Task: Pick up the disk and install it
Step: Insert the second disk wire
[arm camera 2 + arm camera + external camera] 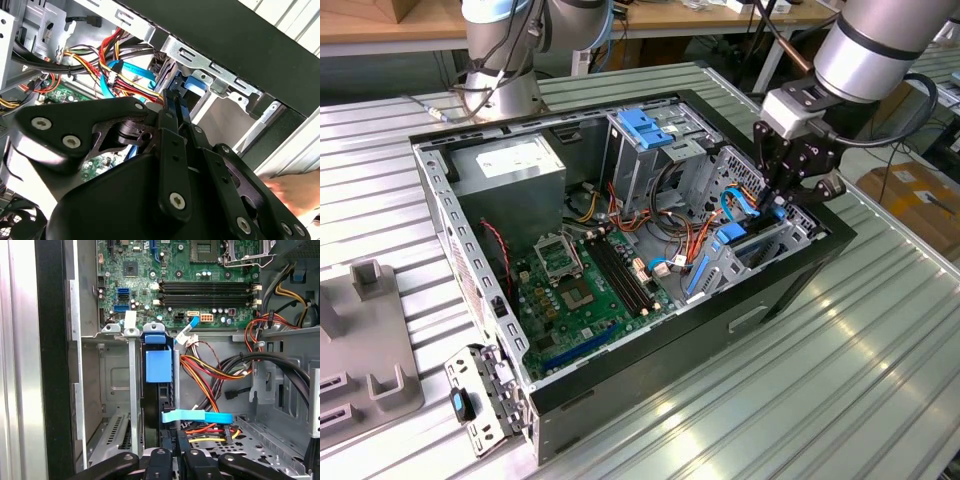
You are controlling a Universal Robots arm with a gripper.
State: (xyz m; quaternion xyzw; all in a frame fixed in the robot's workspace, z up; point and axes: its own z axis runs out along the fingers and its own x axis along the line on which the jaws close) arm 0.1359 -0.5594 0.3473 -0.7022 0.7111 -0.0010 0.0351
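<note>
Although the disk (pixel 159 390) stands on edge inside the drive bay (pixel 116 390) at the front corner of the computer case (pixel 650 370), you should judge the install as well advanced but not finished; its rear edge sits where the gripper (pixel 790 200) holds it, so seating and release look to be what is left. In the first wrist view the blue carrier frame (pixel 158 366) shows along its upper edge; the long axis runs from the gripper toward the motherboard (pixel 200 285), leading end pointing into the bay. You can see the gripper's fingers (pixel 162 460) clenched on the disk's near end, one each side. A flat blue cable (pixel 197 416) crosses just beside it, with red and yellow power wires (pixel 210 367) bunched close by; the bay's grey metal rails flank the disk.
</note>
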